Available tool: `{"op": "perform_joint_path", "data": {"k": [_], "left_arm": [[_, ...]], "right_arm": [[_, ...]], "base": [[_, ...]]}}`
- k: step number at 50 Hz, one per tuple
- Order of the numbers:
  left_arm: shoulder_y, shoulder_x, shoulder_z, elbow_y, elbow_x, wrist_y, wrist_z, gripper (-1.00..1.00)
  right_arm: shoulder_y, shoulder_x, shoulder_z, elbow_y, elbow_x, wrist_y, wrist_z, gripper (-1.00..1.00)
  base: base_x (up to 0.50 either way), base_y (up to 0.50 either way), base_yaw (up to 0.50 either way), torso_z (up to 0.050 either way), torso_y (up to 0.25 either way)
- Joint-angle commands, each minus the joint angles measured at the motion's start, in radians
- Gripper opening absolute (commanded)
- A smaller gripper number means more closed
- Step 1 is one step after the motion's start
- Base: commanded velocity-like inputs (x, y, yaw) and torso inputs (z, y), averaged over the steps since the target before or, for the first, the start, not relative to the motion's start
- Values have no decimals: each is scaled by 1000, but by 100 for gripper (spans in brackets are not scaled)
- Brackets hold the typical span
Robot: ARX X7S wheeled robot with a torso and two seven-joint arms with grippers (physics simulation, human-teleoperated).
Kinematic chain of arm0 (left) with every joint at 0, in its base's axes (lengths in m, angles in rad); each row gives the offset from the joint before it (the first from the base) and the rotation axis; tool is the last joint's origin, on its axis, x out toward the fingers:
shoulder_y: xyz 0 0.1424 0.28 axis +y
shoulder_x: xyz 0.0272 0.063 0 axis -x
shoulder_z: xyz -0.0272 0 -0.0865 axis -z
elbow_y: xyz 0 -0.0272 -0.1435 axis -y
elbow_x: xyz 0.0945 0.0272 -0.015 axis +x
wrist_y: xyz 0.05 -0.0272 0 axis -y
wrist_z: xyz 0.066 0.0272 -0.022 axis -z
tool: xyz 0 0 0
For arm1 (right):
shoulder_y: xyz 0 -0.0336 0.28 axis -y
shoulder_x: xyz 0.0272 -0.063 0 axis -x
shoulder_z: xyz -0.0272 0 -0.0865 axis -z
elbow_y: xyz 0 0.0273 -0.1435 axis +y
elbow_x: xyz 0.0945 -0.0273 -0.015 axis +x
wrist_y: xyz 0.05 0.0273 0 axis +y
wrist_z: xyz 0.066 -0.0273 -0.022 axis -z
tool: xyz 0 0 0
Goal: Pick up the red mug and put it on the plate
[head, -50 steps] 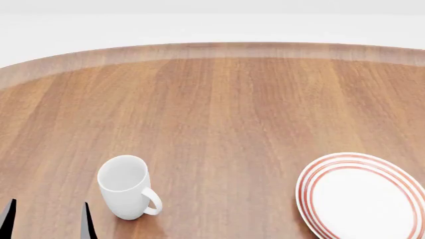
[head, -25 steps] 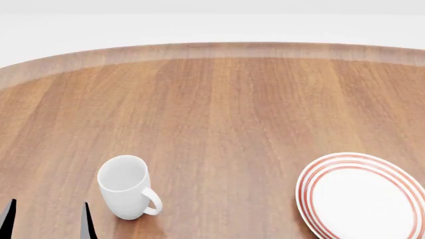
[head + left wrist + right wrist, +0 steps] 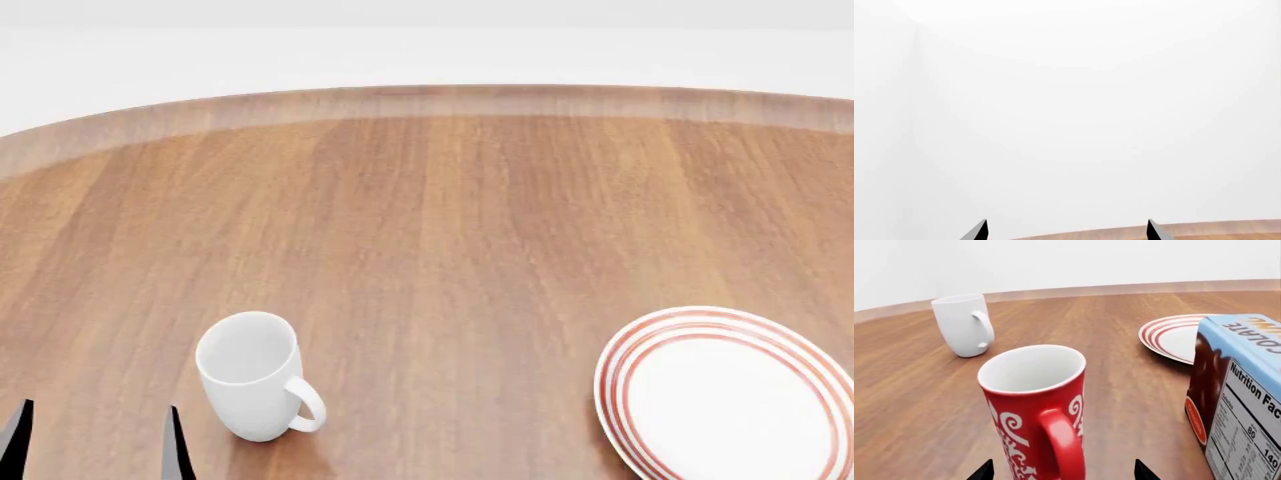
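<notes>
The red mug (image 3: 1035, 415), red with white swirls, white inside, stands upright on the wooden table with its handle toward the camera in the right wrist view. It is out of the head view. My right gripper (image 3: 1063, 475) is open, its two black fingertips either side of the mug's lower part, apart from it. The plate (image 3: 727, 395), white with red rings, lies at the table's front right; it also shows in the right wrist view (image 3: 1173, 335) beyond the mug. My left gripper (image 3: 94, 445) is open and empty at the front left, near the white mug.
A plain white mug (image 3: 254, 375) stands upright at the front left, also in the right wrist view (image 3: 962, 324). A chocolate drink carton (image 3: 1237, 395) stands close beside the red mug, in front of the plate. The round wooden table (image 3: 441, 230) curves away at the back.
</notes>
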Motion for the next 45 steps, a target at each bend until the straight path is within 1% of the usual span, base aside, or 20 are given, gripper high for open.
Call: {"op": "perform_joint_path", "data": {"k": [1,12,13,22,30,39,45], "left_arm": [[-1,-2,3,0,-1,1,-2,100],[-2,-3,6,-1,-2,3,-4,100],[-2,-3,6,-2,-3,4,-3,100],[-3,-4,9,-4,-9,8,-3,100],[-4,-5,11,-4,-9,8,-4,100],[-5,-5,12,-6,-9,12,-7,100],[-6,-6,14,-8,-11,16,-6,100]], "right_arm": [[8,-2,1,12,3,-3,-3,100],[9,-3,2,12,6,-2,-3,100],[7,-3,2,9,1,-2,1,-100],[-7,8,6,-29,-8,15,17,-100],[4,5,9,8,5,-6,3,-100],[-9,12,12,-11,0,-3,12,-100],[-82,47,20,-159,-10,2,46,-100]], "base": [[0,0,0,0,0],[0,0,0,0,0],[0,0,0,0,0],[0,0,0,0,0],[0,0,0,0,0],[0,0,0,0,0],[0,0,0,0,0]]}}
